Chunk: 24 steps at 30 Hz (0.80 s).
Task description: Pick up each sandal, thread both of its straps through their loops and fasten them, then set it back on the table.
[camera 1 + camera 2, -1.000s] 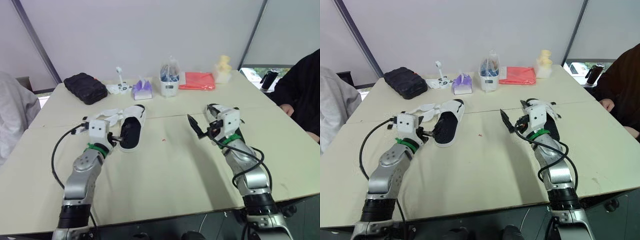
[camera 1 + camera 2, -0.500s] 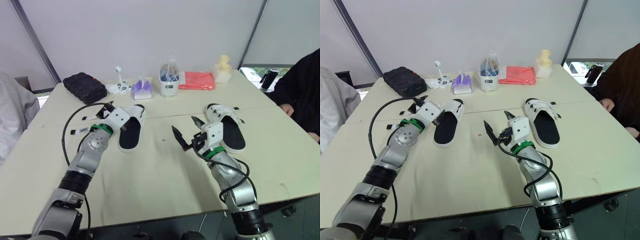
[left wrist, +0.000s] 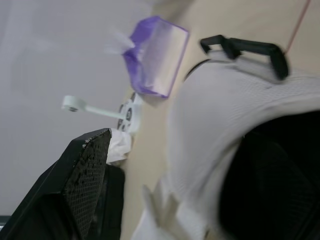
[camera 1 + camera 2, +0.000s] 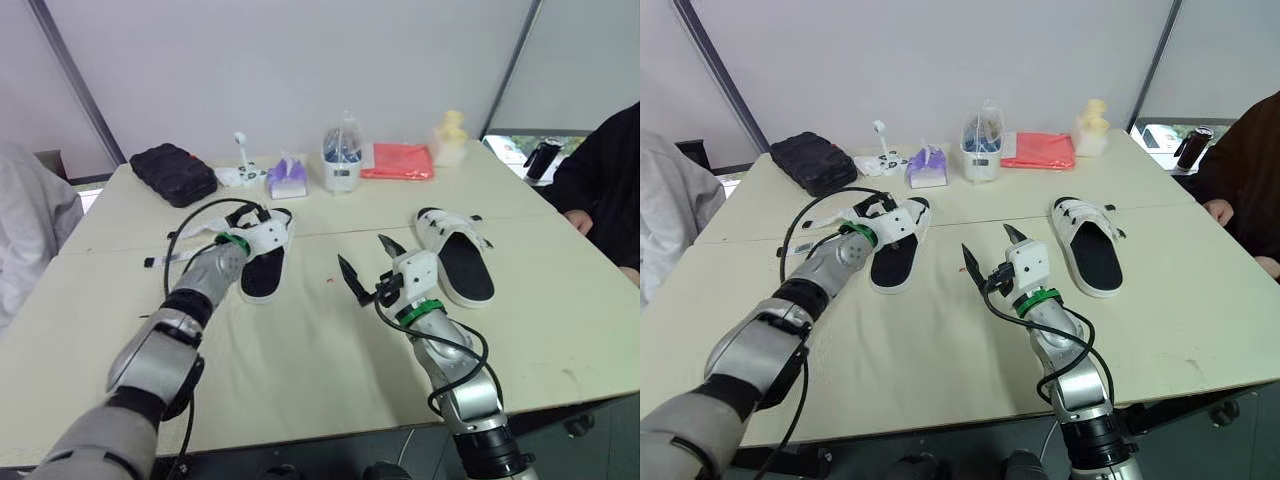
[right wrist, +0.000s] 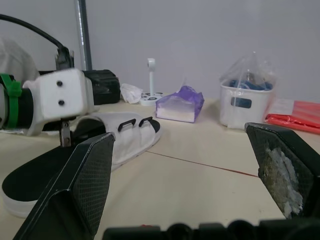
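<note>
The step in hand looked to be the pick-up of the left sandal [image 4: 262, 265]. It lay flat on the surface [image 4: 300, 380] with its black footbed up, and the left tool [image 4: 270, 232] was right at its white upper. That tool was open, not yet closed on anything. To do this well, the grip should probably land on the side of the sole or the solid part of the upper. It should avoid the black loops [image 5: 134, 123] and the loose white straps [image 4: 847, 214] spread beside the sandal on its left, since both must be free for threading. A low, level lift would likely keep the straps from swinging out of reach. The right tool [image 4: 365, 262] hung over the middle of the surface, spread wide and holding nothing, so it was well placed to come across and take a strap end once the sandal was up. The right sandal [image 4: 456, 258] lay near it on the robot's right, apart from both tools. Toward the far edge stood a white tub [image 4: 340, 178] holding a clear bag with something blue inside — what exactly was too small to tell. Just beside the tub was a purple packet [image 4: 287, 180] with white tissue poking from its top. A black case [image 4: 172, 175] lay further left, closed, its contents hidden.
</note>
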### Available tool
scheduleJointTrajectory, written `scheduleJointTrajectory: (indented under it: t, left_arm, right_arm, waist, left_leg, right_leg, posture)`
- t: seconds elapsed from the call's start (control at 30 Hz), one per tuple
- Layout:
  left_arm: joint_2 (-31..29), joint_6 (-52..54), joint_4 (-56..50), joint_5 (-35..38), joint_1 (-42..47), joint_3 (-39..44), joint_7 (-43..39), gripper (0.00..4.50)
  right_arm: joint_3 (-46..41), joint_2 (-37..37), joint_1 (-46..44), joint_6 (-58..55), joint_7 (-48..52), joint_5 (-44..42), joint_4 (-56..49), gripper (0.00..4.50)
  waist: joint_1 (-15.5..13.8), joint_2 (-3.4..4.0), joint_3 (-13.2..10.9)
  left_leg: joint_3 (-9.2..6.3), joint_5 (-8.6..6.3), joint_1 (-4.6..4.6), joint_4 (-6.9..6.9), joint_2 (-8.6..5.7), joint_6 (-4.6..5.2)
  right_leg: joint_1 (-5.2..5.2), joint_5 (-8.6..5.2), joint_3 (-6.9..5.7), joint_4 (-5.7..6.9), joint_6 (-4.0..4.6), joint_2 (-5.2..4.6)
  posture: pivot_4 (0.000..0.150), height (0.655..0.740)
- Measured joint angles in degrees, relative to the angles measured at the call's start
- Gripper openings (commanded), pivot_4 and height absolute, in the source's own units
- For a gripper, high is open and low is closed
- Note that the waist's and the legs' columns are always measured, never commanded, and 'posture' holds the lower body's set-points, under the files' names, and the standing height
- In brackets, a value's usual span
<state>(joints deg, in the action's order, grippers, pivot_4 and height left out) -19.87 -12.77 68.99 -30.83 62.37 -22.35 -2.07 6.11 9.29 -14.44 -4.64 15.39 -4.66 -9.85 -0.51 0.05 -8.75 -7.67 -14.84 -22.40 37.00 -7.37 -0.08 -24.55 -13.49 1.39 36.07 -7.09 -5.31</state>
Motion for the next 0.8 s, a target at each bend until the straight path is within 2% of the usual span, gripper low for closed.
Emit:
scheduleJointTrajectory:
  t: [0.07,0.17,0.23,0.47,0.8]
  left_arm:
    - [0.9,-0.1,3.2,-1.4,1.6,-1.4,0.8,2.67]
    - [1.2,-0.1,5.8,-2.2,2.2,-1.6,2.3,0.94]
    - [1.1,-0.4,6.3,-2.5,2.9,-1.6,3.3,0.03]
    - [0.7,-0.9,7.0,-4.1,3.2,-2.8,3.6,0.03]
    - [0.2,-6.5,6.7,-8.1,3.1,-7.1,7.7,0.03]
  right_arm:
    - [-0.1,-0.1,0.5,-0.2,-0.2,-0.1,-0.4,4.50]
    - [-0.2,1.1,2.8,-2.3,1.9,-1.8,-3.6,4.50]
    - [-0.1,2.7,4.9,-4.9,4.5,-4.1,-6.6,4.50]
    - [0.8,14.2,9.8,-20.4,17.5,-16.6,-17.7,4.50]
    - [-2.2,20.6,5.2,-23.4,24.2,-19.2,-14.4,4.50]
  waist:
    - [0.1,-0.01,0.0]
    - [0.3,-0.01,0.0]
    - [0.2,-0.05,0.0]
    - [0.3,-0.18,0.0]
    - [0.0,-0.28,0.0]
  left_leg:
    - [0.01,-0.05,0.00,0.00,0.00,0.08]
    - [0.01,-0.09,0.00,0.00,0.01,0.16]
    - [0.01,-0.12,0.00,0.02,0.01,0.21]
    - [0.02,-0.19,0.00,0.09,0.02,0.34]
    - [0.04,-0.19,0.00,0.10,0.04,0.33]
  right_leg:
    - [0.00,0.00,0.00,0.00,0.00,0.00]
    - [0.00,-0.01,0.00,0.01,-0.01,0.00]
    - [0.01,-0.01,0.00,0.02,-0.02,0.00]
    - [0.07,-0.02,-0.02,0.00,-0.03,0.01]
    - [0.07,-0.02,-0.02,0.01,-0.04,-0.02]
  posture:
    - [0.150,0.7400]
    - [0.150,0.7400]
    - [0.150,0.7400]
    - [0.150,0.7400]
    - [0.150,0.7400]
